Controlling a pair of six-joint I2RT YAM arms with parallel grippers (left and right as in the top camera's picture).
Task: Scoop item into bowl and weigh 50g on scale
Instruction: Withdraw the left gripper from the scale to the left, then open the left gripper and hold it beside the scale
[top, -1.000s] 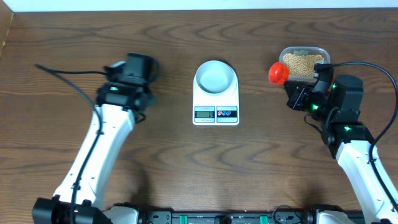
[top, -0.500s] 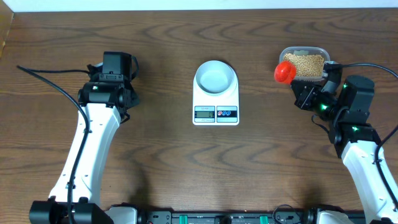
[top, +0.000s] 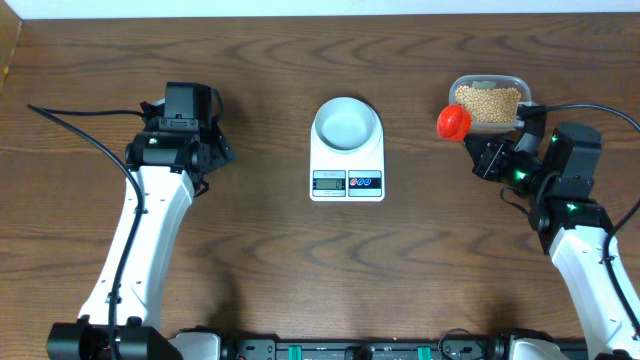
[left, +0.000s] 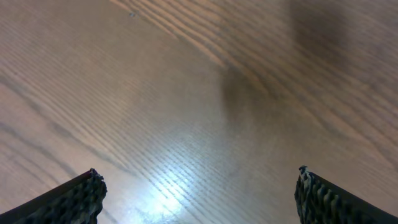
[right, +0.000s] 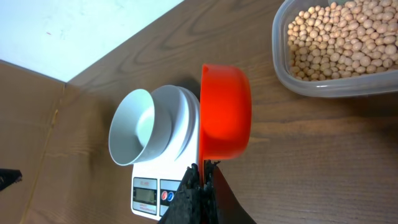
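The white scale (top: 347, 165) lies mid-table with the white bowl (top: 347, 123) on it; the bowl's pale inside holds nothing. Tan beans (top: 487, 99) fill a clear container (top: 512, 82) at the back right. My right gripper (top: 478, 150) is shut on the handle of a red scoop (top: 452, 121), which hovers just left of the container. In the right wrist view the scoop (right: 225, 112) is turned on edge between the bowl (right: 140, 134) and the beans (right: 342, 34), above my gripper (right: 204, 171). My left gripper (top: 186, 118) is open over bare wood, nothing between its fingers (left: 74, 199).
The scale's display and two buttons (right: 158, 190) face the front edge. A black cable (top: 80, 112) trails left from the left arm. A pale wall strip (top: 320, 6) borders the table's far edge.
My left arm pulled back to the left and its jaws opened wide. My right arm barely moved, and the scoop is still by the container's front left corner.
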